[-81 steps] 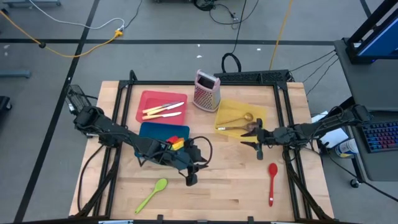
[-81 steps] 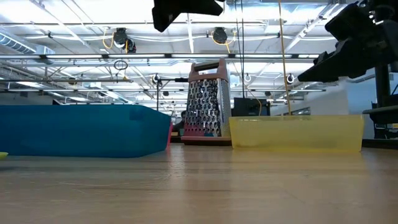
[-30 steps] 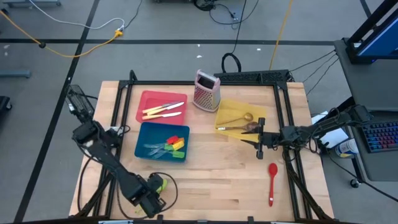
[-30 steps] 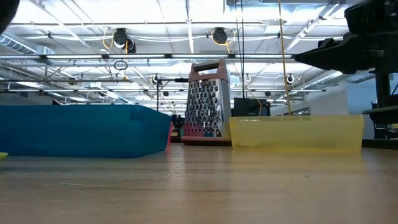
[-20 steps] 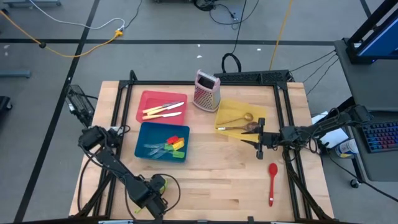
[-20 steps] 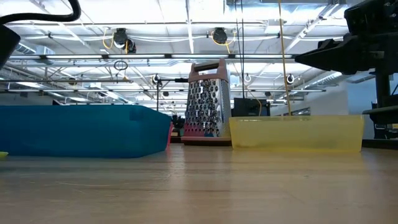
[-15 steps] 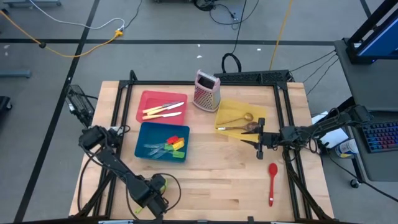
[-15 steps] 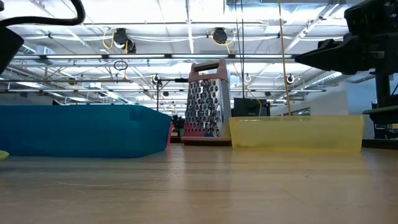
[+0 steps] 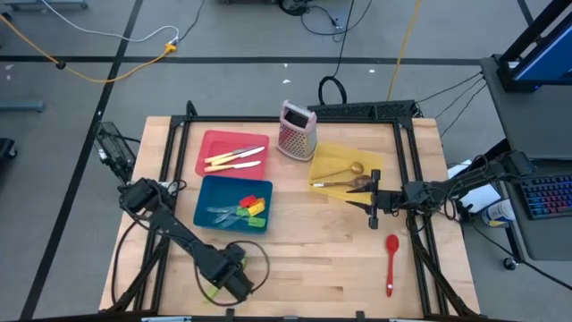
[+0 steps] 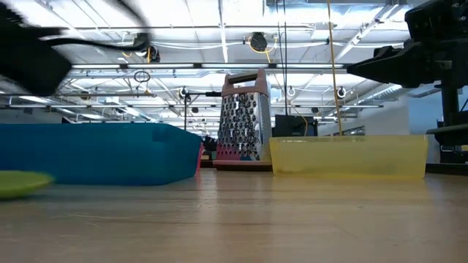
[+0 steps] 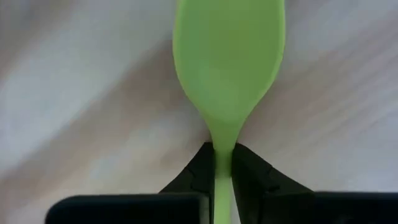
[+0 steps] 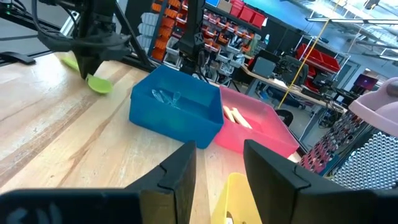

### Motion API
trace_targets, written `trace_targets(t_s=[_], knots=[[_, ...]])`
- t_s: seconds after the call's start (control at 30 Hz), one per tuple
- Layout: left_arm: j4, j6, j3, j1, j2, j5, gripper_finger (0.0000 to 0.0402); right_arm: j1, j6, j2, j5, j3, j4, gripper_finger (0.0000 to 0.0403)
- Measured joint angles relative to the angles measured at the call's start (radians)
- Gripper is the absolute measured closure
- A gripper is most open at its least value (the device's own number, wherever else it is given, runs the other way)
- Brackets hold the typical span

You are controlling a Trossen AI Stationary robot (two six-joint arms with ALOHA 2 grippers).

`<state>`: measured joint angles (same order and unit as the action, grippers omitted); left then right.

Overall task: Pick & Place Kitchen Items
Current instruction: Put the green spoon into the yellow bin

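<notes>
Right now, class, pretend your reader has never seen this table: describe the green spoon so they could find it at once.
Start at the wooden table and go to its near edge, in front of the blue tray. There the left hand is shut on the green spoon at its thin neck. It is the only green utensil outside a tray; the red spoon lies far to the right.

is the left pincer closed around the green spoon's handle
Yes, the left pincer has its fingers pressed against both sides of the green spoon handle.
</notes>
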<state>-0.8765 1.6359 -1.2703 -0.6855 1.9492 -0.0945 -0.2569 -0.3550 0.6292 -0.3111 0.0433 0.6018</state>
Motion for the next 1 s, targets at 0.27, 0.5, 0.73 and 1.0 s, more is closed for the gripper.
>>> trace_targets(t_s=[0.27, 0.5, 0.73, 1.0], knots=[[0.004, -0.204, -0.191, 0.083, 0.000, 0.386, 0.0373, 0.000, 0.002, 0.000, 0.000, 0.000, 0.000, 0.0273], [0.024, -0.495, -0.338, 0.200, -0.002, 0.575, 0.0365, 0.000, -0.002, 0.000, 0.002, 0.000, 0.001, 0.0273], [0.229, -0.844, -0.355, 0.321, -0.003, 0.600, 0.0362, 0.000, -0.030, 0.000, 0.123, 0.000, 0.000, 0.0273], [0.603, -1.317, -0.355, 0.439, -0.003, 0.733, 0.0361, 0.000, -0.031, 0.000, 0.209, 0.000, 0.006, 0.0273]])
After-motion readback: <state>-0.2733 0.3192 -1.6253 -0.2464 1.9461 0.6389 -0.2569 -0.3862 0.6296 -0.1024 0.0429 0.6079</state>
